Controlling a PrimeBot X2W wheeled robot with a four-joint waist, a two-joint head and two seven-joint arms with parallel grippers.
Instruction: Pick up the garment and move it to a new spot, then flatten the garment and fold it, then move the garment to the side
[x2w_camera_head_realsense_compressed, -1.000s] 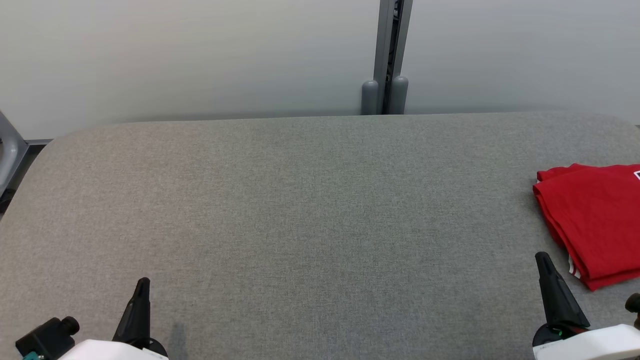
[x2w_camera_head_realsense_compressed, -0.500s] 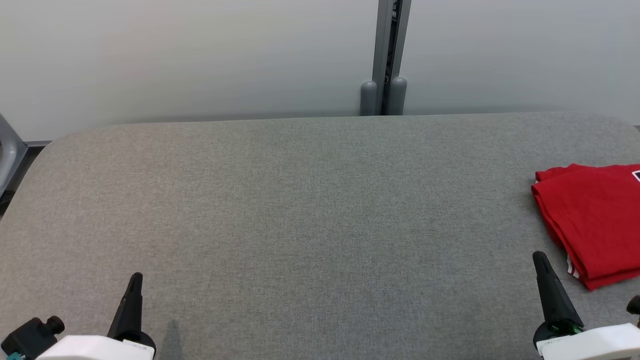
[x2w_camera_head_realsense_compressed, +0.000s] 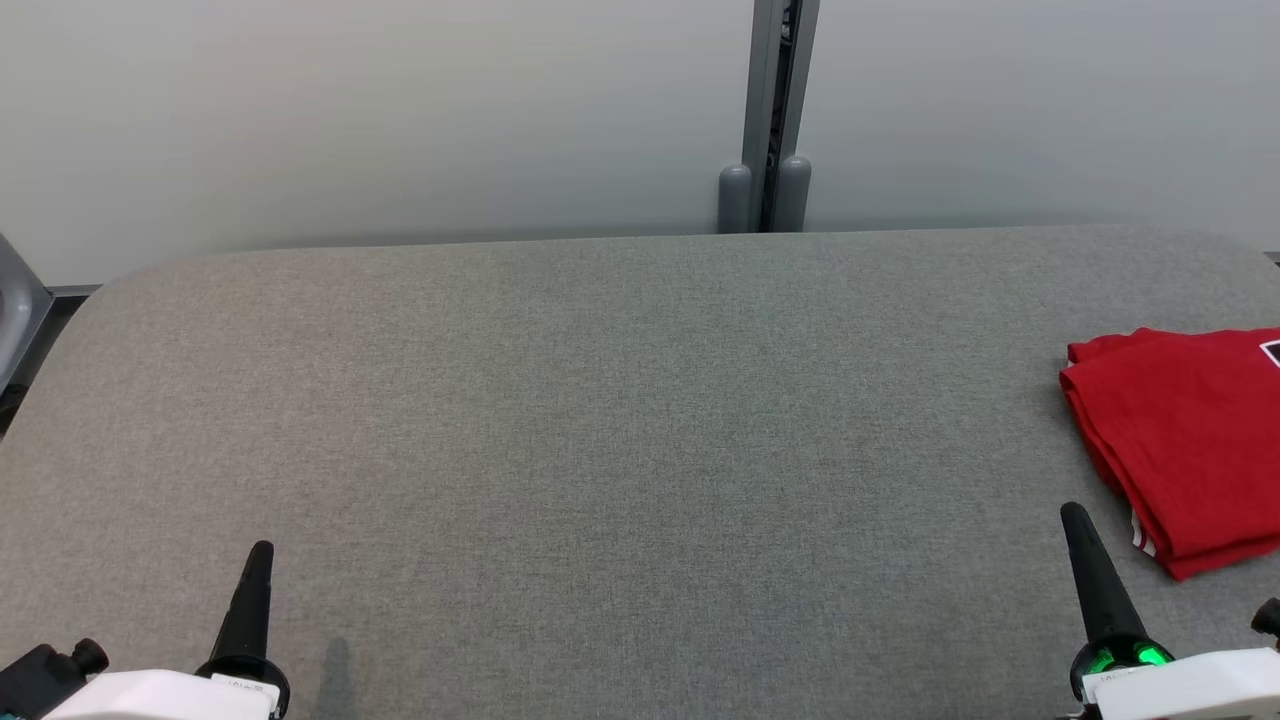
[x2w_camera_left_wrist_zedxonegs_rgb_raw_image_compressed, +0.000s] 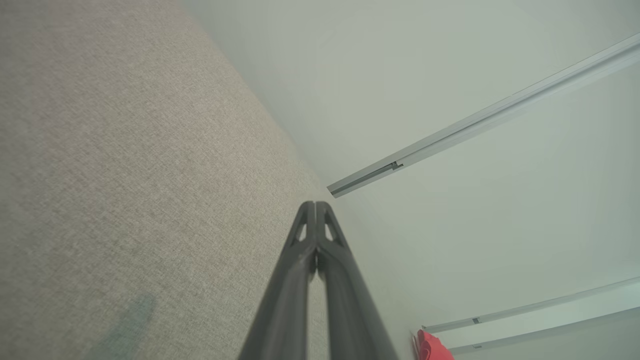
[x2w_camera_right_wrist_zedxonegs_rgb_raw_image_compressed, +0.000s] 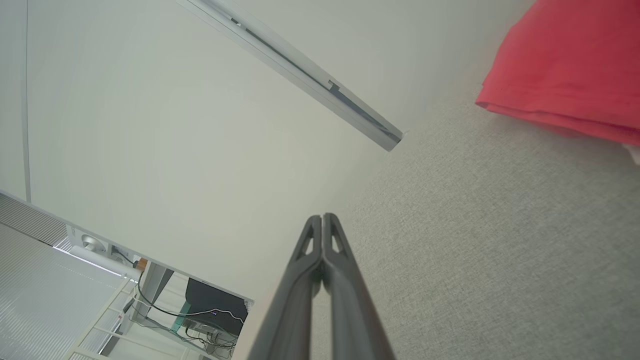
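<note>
Folded shirt (x2w_camera_head_realsense_compressed: 1190, 440) on the desk (x2w_camera_head_realsense_compressed: 600, 420).
The left fingers (x2w_camera_head_realsense_compressed: 250, 600) and right fingers (x2w_camera_head_realsense_compressed: 1095, 580) are each pressed together, gripping nothing; the red shirt lies just ahead and right of the right fingers, well apart from the left.

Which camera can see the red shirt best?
The head view: the folded red cloth garment lies on the grey fabric table, its layered edges visible, though the picture's right edge cuts it off. The right wrist view catches just one corner; the left wrist view, a tiny far red scrap.
</note>
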